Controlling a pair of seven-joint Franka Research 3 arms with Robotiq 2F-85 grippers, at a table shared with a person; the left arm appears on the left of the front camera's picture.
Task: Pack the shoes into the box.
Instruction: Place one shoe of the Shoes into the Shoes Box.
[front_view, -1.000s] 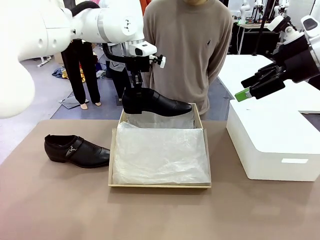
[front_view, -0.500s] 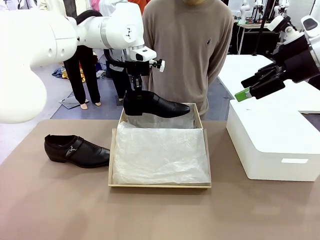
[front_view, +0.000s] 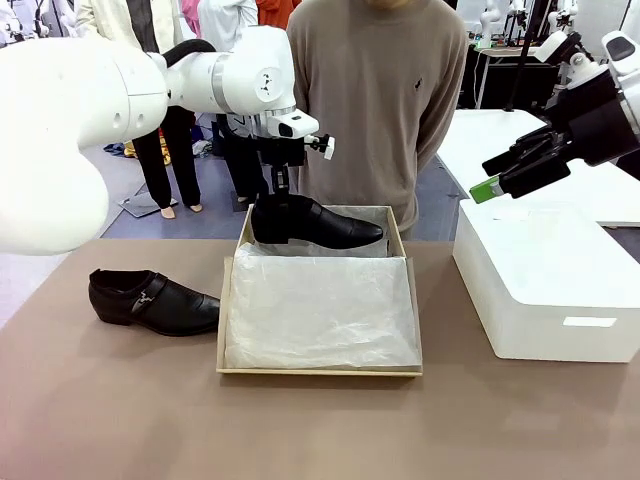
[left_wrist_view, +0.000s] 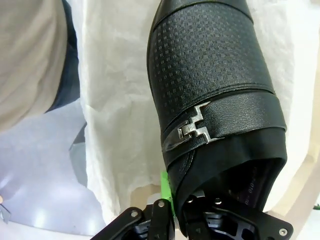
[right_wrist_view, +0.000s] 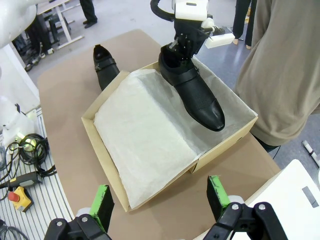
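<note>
Shoe in hand: the held shoe (front_view: 320, 222) hangs by its heel collar from the left claw (front_view: 281, 196), which is clenched on the leather, toe pointing to the robot's right.
Change: over the last second the shoe has sunk from above the far rim to down between the far walls of the box (front_view: 222, 330); the arm has come lower with it.
Contact: it lies low over the tissue paper (front_view: 320, 305) at the far end, but whether the sole already rests on it I cannot tell from here.
Second shoe: the second shoe (front_view: 155, 300) lies on the worktop (front_view: 120, 410), left of the box and apart from it, untouched.
Right claw: the right claw (front_view: 490, 175) is spread wide and empty, held above the white box (front_view: 545, 280), unmoved.
Meaning: the first shoe looks nearly placed; letting go probably comes next, then fetching the other.
</note>
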